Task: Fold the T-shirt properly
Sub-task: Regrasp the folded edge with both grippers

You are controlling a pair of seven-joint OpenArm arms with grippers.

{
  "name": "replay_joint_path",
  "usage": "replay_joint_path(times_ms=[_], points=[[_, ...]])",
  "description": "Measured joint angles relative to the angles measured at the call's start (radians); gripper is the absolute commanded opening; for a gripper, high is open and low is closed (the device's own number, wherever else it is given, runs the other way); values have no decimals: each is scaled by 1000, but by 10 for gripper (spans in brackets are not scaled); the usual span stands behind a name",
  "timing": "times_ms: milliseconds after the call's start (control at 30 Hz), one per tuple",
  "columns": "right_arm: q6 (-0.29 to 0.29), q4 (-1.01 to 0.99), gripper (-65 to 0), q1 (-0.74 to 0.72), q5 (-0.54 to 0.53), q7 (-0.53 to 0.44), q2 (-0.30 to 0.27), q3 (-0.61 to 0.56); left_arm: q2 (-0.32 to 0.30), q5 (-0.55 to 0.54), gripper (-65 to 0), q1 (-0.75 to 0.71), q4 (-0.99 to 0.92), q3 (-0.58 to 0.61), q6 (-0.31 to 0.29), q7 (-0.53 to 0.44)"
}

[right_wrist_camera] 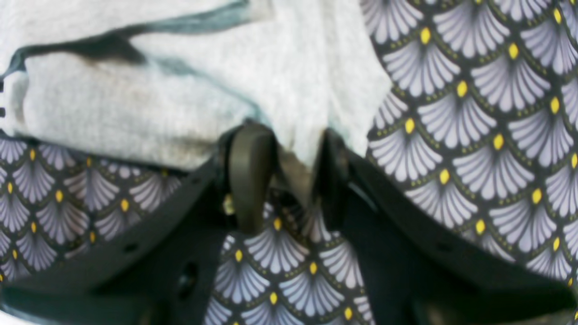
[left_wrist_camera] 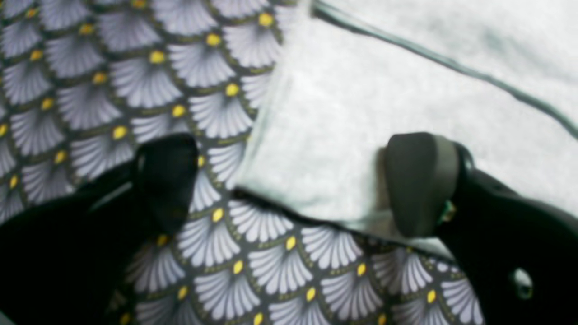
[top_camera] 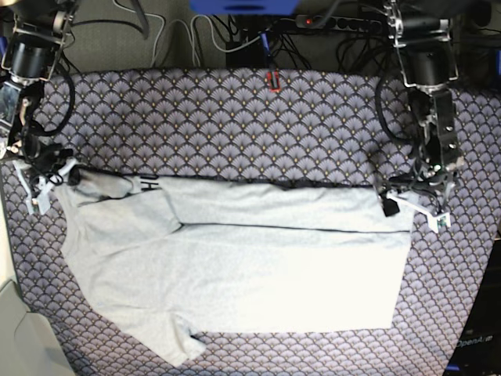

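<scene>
1. Pinching a bunched corner of the large light grey cotton T-shirt (top_camera: 258, 258), the right gripper (right_wrist_camera: 289, 171) sits at base-view left, fingers (right_wrist_camera: 250, 176) clenched on fabric.
2. T-shirt lies across the purple-grey fan-patterned tablecloth (top_camera: 235, 117) on the table, top edge folded over.
3. Left gripper (left_wrist_camera: 293, 185) at base-view right, fingers (left_wrist_camera: 417, 180) spread wide, straddling the shirt's corner, one resting on cloth.
</scene>
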State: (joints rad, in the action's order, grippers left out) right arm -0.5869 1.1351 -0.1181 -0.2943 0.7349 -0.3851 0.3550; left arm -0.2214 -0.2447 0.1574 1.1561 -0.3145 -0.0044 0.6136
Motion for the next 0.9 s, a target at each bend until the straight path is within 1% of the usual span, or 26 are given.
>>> replay_joint_path(times_ms=[100, 133, 200, 267, 533, 600, 633, 700, 767, 833, 900], points=[[0, 0, -439, 0, -1, -3, 0, 0, 0, 1, 0, 5, -20, 0, 0, -21], [0, 0, -439, 0, 0, -3, 0, 0, 0, 1, -13, 6, -25, 0, 0, -27], [0, 0, -439, 0, -1, -3, 0, 0, -3, 1, -63, 4, -28, 0, 0, -43], [0, 0, -439, 0, -1, -3, 0, 0, -3, 1, -128, 1, -29, 0, 0, -53], [0, 0, -440, 0, -1, -3, 0, 0, 0, 4, -498, 1, -30, -4, 1, -46], [0, 0, -440, 0, 0, -3, 0, 0, 5, -1, -577, 1, -30, -6, 0, -47], [0, 0, -440, 0, -1, -3, 0, 0, 6, -3, -603, 1, -30, -6, 0, -47], [0, 0, -441, 0, -1, -3, 0, 0, 6, -4, -635, 1, -30, -6, 1, -47], [0, 0, -455, 0, -1, -3, 0, 0, 6, -7, -649, 1, -30, -6, 1, -47], [0, 0, -510, 0, -1, -3, 0, 0, 6, -7, -648, 0, -30, -6, 1, -46], [0, 0, -588, 3, -1, -3, -1, 1, 6, -7, -648, 0, -30, -6, 1, -46]])
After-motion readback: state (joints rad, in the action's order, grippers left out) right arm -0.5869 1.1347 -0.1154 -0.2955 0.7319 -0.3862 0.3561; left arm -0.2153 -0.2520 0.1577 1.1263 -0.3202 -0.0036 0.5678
